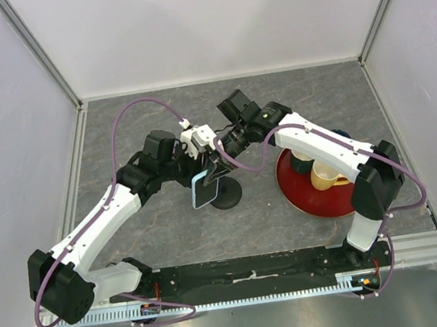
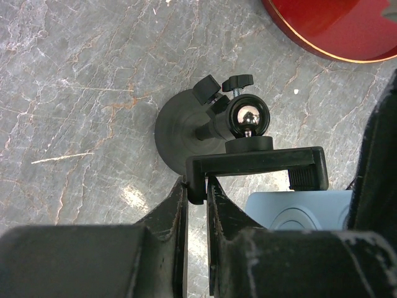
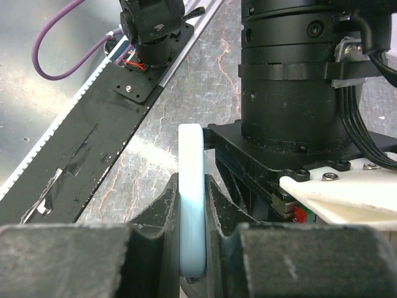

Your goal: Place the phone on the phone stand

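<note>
One phone stand point(image 2: 186, 130), one phone point(image 3: 191, 236). My left gripper point(image 2: 197, 188) pinches the stand; my right gripper point(image 3: 192, 186) clamps the phone, just beside the stand.

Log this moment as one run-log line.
left gripper shut on phone stand | right gripper shut on phone | phone at clamp

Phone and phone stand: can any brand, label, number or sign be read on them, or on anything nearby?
No readable text in any view.
The phone shows a plain pale blue back with only a blank round outline.
The phone stand is unmarked black.
The red plate carries no lettering.
</note>
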Controlling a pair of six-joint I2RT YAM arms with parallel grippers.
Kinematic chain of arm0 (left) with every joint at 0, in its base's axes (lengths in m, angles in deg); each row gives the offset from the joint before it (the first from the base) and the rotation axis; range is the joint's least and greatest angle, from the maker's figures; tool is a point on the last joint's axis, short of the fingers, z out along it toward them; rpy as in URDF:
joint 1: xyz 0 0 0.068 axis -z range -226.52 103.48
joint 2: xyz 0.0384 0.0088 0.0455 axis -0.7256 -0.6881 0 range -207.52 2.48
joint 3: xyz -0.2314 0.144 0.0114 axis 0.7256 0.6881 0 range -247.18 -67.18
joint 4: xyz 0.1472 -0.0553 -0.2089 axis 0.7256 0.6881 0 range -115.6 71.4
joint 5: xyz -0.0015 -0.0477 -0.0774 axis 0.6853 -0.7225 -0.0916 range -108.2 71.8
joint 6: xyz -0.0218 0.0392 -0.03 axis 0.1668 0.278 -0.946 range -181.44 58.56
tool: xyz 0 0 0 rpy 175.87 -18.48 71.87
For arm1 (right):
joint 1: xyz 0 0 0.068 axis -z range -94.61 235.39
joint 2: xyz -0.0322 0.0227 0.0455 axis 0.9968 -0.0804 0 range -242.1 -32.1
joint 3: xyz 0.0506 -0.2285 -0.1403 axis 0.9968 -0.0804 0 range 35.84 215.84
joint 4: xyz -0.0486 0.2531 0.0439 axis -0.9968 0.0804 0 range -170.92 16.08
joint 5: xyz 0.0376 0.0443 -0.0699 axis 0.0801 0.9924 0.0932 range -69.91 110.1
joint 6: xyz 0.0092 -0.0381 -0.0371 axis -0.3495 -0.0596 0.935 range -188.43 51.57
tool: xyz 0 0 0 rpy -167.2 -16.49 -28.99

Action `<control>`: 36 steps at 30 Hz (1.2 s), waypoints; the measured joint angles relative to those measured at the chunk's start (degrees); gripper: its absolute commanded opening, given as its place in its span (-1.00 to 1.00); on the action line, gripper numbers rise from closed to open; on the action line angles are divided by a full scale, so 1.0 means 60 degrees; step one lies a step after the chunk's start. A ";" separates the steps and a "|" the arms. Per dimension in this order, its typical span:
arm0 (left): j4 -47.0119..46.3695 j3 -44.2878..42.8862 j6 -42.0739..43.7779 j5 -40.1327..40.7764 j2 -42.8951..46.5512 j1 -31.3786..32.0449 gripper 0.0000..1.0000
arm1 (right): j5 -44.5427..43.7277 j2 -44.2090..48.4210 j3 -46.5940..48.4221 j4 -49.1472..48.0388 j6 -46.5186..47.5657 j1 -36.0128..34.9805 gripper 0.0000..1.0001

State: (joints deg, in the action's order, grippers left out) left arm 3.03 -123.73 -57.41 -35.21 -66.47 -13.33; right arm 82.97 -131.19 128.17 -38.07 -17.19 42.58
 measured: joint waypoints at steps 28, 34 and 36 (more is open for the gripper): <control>-0.0007 0.0058 0.0470 -0.0459 0.0000 -0.0084 -0.95 | 0.0062 -0.0321 0.0404 0.0459 0.0510 -0.0080 -1.00; -0.0044 0.0066 0.0514 -0.0506 0.0000 -0.0098 -0.95 | -0.0390 -0.0146 0.0302 0.0444 0.0659 -0.0160 -1.00; -0.0087 0.0095 0.0517 -0.0517 0.0000 -0.0098 -0.95 | -0.0433 -0.0098 0.0219 0.0430 0.0747 -0.0149 -1.00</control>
State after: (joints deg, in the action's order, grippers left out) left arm 2.50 -123.17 -54.30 -38.32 -66.47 -13.92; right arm 80.37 -131.78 129.48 -35.49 -12.71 41.68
